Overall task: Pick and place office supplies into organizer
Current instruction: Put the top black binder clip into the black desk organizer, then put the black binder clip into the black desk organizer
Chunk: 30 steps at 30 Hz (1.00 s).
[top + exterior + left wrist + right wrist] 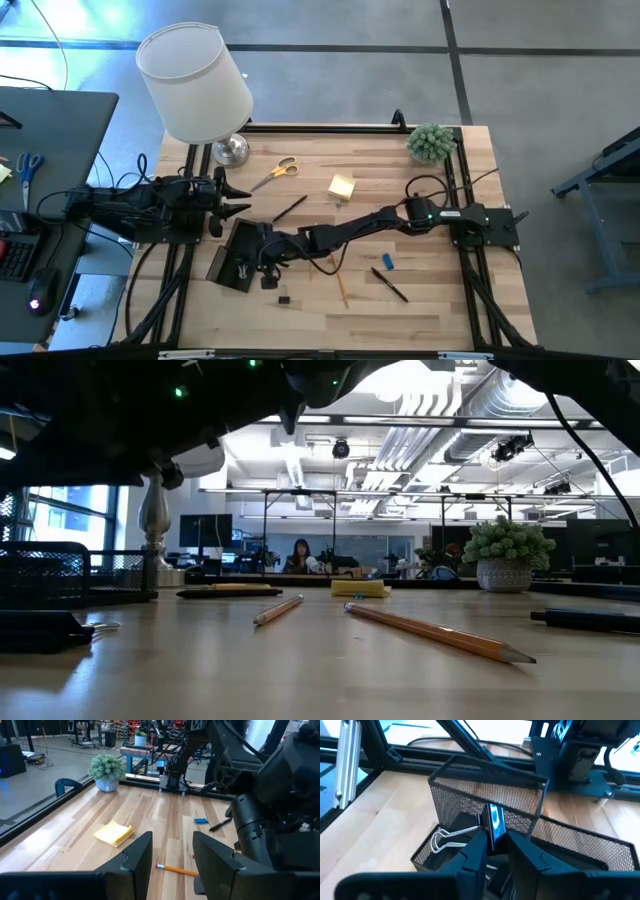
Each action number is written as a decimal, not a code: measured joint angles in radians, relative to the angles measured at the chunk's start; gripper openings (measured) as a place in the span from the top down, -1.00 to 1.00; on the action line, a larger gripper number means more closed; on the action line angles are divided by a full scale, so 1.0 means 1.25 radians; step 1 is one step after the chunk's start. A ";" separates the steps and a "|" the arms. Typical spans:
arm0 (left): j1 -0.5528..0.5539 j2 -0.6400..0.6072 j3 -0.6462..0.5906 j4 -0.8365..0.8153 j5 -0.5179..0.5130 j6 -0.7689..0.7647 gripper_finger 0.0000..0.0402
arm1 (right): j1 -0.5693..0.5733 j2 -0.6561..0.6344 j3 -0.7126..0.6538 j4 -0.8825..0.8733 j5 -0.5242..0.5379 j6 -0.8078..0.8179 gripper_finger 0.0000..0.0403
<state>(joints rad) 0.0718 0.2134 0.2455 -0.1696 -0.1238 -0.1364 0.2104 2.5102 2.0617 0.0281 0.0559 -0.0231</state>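
Note:
The black mesh organizer (228,262) sits near the table's left side. My right gripper (263,252) has reached across the table and hangs over it, shut on a small black binder clip (494,822). My left gripper (232,200) waits open just beyond the organizer; in the left wrist view its fingers (172,845) frame wood with a pencil lying across it. Lying loose on the table are yellow-handled scissors (277,171), a yellow sticky-note pad (342,185), a black pen (290,208), a second pen (391,286), two pencils (342,290), a blue piece (388,262) and a tiny black clip (284,299). My right gripper pinches the binder clip's black body (495,831) between its two fingers (476,851), coming from above at a slant. The clip's wire handles (447,839) stick out to one side, over a low compartment of the organizer (490,785). Whether the clip touches the tray floor I cannot tell.
A white-shaded lamp (195,85) stands at the far left corner and a small green plant (430,142) at the far right corner. Blue-handled scissors (28,165) lie on the desk left of the table. Black frame rails (470,270) edge the table. A person (300,555) sits far behind.

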 joint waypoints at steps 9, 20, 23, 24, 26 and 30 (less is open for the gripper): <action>0.000 0.000 0.000 -0.002 0.000 0.000 0.35 | 0.000 0.007 0.000 0.010 0.013 0.001 0.46; 0.000 0.000 0.000 -0.005 0.000 0.000 0.35 | 0.000 -0.001 0.000 -0.063 0.014 -0.001 0.08; 0.000 0.000 0.000 -0.008 0.000 -0.001 0.35 | 0.000 -0.023 0.000 -0.160 -0.031 -0.002 0.09; 0.000 0.000 0.000 -0.011 0.000 -0.001 0.35 | 0.000 -0.031 0.000 -0.200 -0.056 -0.002 0.09; 0.000 0.000 0.000 -0.011 0.000 -0.001 0.35 | 0.000 -0.047 0.000 -0.270 -0.106 -0.002 0.11; 0.000 0.000 0.000 -0.010 0.000 -0.001 0.35 | 0.003 -0.063 0.000 -0.343 -0.244 -0.039 0.14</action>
<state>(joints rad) 0.0715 0.2138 0.2456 -0.1821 -0.1234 -0.1371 0.2142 2.4310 2.0617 -0.4011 -0.2491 -0.0713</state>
